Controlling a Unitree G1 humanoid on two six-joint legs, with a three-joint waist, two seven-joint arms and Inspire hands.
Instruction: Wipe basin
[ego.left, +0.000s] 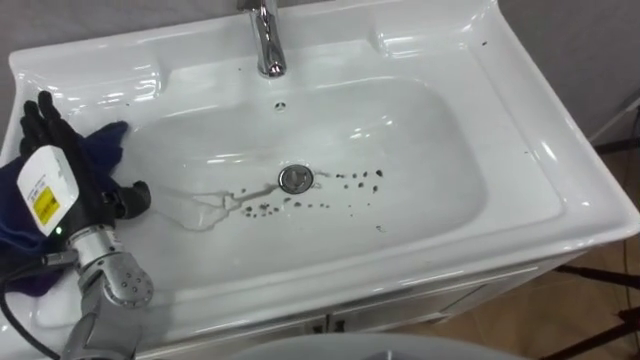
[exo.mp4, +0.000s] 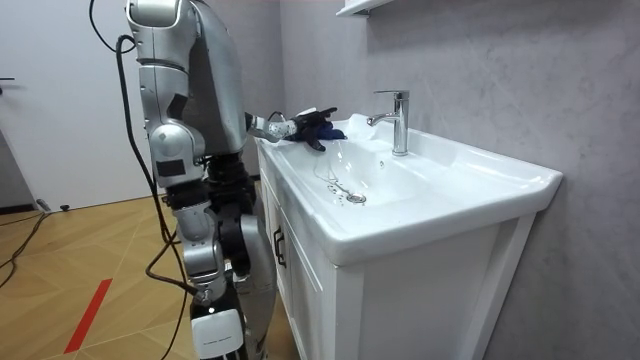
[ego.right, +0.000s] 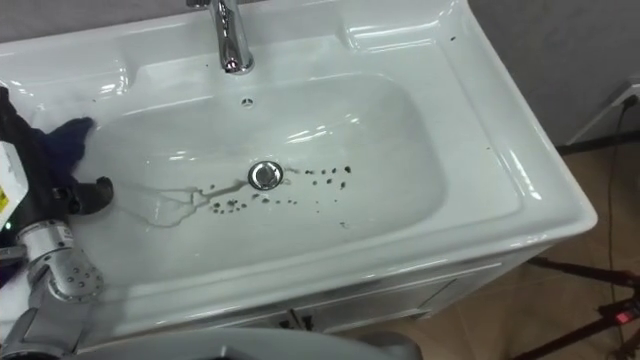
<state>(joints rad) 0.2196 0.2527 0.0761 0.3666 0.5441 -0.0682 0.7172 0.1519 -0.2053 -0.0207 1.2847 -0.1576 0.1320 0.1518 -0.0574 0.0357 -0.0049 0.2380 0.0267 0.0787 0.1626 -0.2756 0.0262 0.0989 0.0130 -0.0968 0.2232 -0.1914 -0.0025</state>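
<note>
Item: white basin (ego.left: 445, 215), set in a counter over a white cabinet (exo.mp4: 300, 285), the robot standing at its near edge. Tap (ego.left: 266, 40) at the far rim, centre; drain (ego.left: 295, 179) in the middle of the bowl. Condition: glossy and mostly clean. We note dark specks (ego.left: 352, 181) scattered right of and just near the drain, a few stray ones out on the right rim, and a thin brownish streak (ego.left: 205, 205) running left from the drain across the bowl floor. Tool: dark blue cloth (ego.left: 103, 148), bunched on the left rim where it slopes into the bowl, well apart from the specks. The left hand (ego.left: 72, 165) lies on top of the cloth; we cannot tell whether it clutches the cloth or only presses it flat. Step in hand, as we judge it: the wipe is at its start, with the soiled patch untouched. To do it well, we would keep the cloth under the palm and sweep down the left slope, along the streak and past the drain to the specks. Steady pressure and overlapping passes should gather the dirt toward the drain, not smear it up the walls.
</note>
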